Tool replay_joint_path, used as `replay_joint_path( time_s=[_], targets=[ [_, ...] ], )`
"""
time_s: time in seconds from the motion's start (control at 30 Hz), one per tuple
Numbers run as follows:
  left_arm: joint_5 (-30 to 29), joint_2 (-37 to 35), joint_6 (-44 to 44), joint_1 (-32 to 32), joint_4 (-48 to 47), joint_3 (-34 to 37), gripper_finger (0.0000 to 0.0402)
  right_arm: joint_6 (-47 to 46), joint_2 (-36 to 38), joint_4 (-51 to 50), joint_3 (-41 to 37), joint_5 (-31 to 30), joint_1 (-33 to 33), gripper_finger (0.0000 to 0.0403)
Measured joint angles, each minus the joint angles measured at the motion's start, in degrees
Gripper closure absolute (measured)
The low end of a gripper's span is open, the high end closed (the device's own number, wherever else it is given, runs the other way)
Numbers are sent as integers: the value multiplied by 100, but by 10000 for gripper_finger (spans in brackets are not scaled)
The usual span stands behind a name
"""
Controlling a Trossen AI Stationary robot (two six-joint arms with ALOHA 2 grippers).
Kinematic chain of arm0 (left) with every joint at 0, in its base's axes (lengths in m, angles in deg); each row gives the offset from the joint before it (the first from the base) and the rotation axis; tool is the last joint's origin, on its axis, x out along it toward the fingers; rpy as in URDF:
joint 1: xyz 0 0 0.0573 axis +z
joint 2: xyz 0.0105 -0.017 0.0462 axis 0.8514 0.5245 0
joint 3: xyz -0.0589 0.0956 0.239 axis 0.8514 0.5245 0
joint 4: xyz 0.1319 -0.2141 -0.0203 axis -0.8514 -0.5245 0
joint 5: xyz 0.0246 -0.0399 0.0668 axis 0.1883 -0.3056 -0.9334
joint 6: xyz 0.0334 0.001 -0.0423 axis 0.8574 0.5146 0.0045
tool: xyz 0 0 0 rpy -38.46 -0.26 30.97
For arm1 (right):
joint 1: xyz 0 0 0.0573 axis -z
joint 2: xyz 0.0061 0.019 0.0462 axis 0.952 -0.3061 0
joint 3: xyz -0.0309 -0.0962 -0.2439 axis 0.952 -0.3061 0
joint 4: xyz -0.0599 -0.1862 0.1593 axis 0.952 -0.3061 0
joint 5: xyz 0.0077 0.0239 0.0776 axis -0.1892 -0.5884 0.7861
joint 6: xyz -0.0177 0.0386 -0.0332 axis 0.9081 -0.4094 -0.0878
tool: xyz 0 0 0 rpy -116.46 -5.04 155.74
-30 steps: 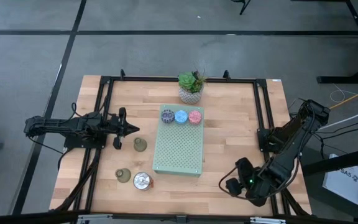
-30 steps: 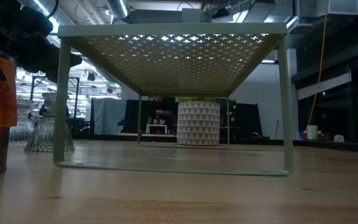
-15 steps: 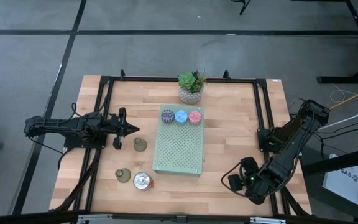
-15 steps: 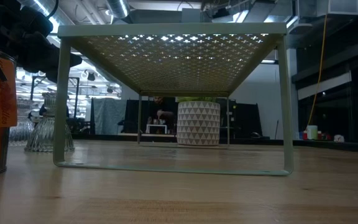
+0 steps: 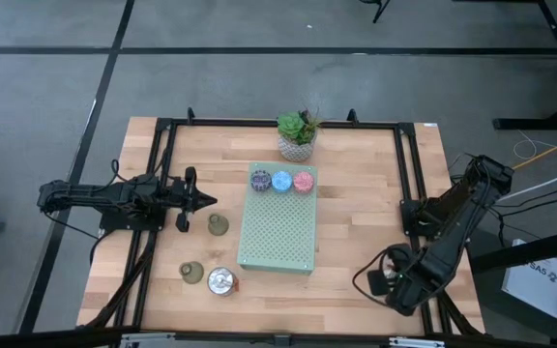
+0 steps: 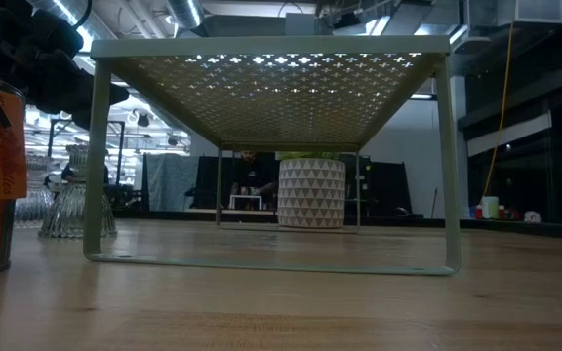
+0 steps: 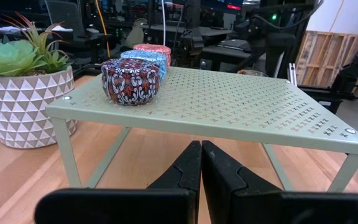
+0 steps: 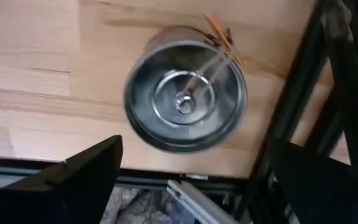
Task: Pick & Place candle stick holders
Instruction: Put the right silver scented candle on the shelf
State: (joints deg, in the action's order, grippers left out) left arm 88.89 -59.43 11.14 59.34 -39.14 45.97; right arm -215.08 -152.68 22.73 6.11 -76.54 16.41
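While the left hand is waiting shut by an olive holder, the right hand is hanging wide open directly over a silver candle stick holder standing upright at the surface's near right corner, so the right arm is nearer.

Green succulent in a white patterned pot sitting at the wooden bench's far edge, pale green perforated rack standing mid-bench
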Motion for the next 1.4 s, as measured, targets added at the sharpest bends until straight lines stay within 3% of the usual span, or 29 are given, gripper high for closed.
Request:
replay_joint_path(
  time_s=[0.33, 0.83, 1.4],
  targets=[
    [-1, 0, 0, 0, 0, 0, 395, 87, -9, -22, -213, -853, -544, 3],
    [1, -1, 0, -1, 2, 0, 395, 757, -9, 441, -531, -1406, -564, 3],
    [0, -1, -1, -1, 1, 0, 395, 1965, -429, 683, -535, -1114, -220, 3]
  ],
)
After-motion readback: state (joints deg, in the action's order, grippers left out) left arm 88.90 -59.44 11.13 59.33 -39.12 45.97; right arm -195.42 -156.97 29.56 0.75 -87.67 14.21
